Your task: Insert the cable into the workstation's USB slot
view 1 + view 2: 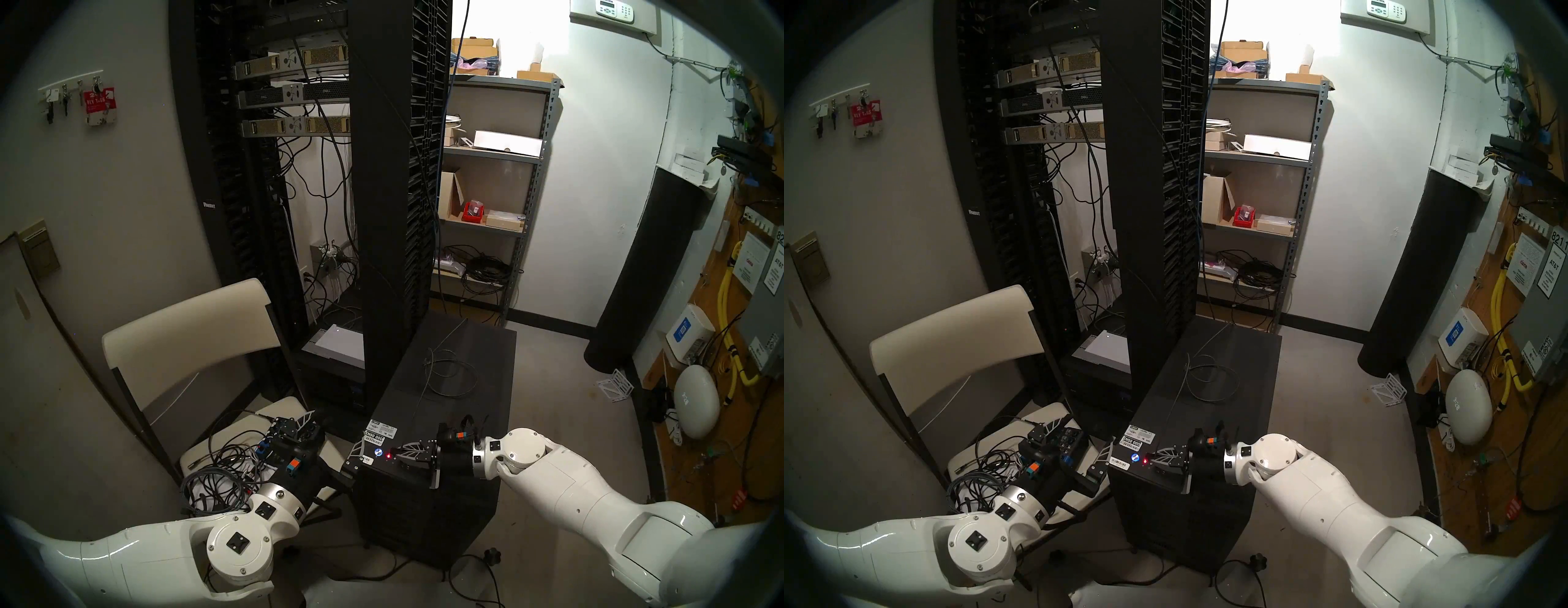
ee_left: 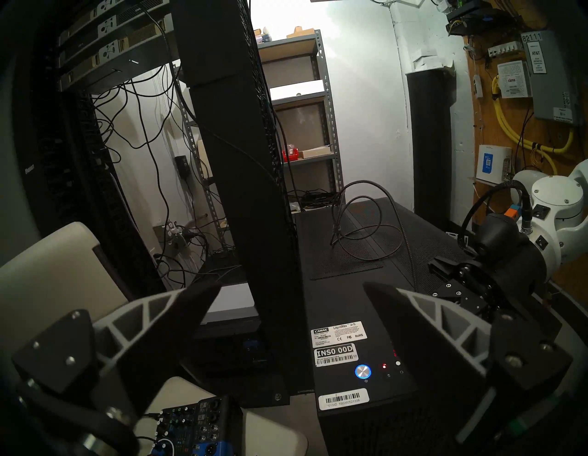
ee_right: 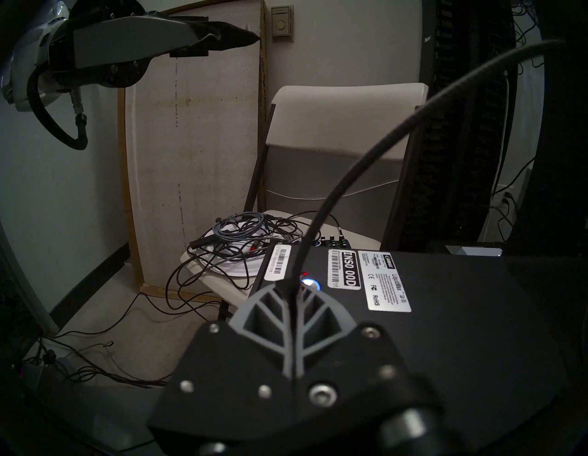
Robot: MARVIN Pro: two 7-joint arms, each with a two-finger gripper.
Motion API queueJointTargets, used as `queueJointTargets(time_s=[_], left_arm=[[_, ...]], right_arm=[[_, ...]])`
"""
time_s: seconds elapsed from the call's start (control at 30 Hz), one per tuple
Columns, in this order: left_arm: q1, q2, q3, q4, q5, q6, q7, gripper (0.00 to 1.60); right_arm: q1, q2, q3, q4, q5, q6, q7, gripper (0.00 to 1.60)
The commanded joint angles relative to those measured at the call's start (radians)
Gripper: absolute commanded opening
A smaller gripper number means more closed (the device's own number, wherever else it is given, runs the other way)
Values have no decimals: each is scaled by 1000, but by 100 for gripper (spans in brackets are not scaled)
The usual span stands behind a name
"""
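Right gripper (image 3: 291, 288), black with grey ribbed fingers, nearest the right wrist lens: jaws pressed together on the plug end of the thin grey cable (image 3: 366, 159), tips at the near edge of the workstation's top panel, just beside the blue-lit round button (image 2: 363, 371) and the small red light (image 2: 384, 366). Whether the plug sits in a slot cannot be told. Large matte black tower workstation (image 1: 458, 407) stands on the floor right of the tall black server rack (image 1: 382, 170); white barcode stickers (image 2: 343, 398) near its front edge. The cable's slack lies looped on the far top panel (image 1: 449, 373). Left gripper (image 1: 331, 441) hangs spread wide, holding nothing, between the workstation and the cream folding chair (image 1: 191, 331), whose seat carries a heap of dark cords (image 1: 220, 471) and a small audio mixer (image 2: 194, 426).
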Motion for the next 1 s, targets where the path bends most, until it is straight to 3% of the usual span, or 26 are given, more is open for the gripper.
queueJointTargets(time_s=[0.0, 0.97], left_arm=[[-1, 0, -4, -20, -4, -11, -1, 160], [-6, 7, -1, -24, -7, -18, 3, 160]], right_arm=[[15, -4, 2, -14, -3, 2, -1, 0], [19, -22, 5, 33, -18, -12, 2, 0]])
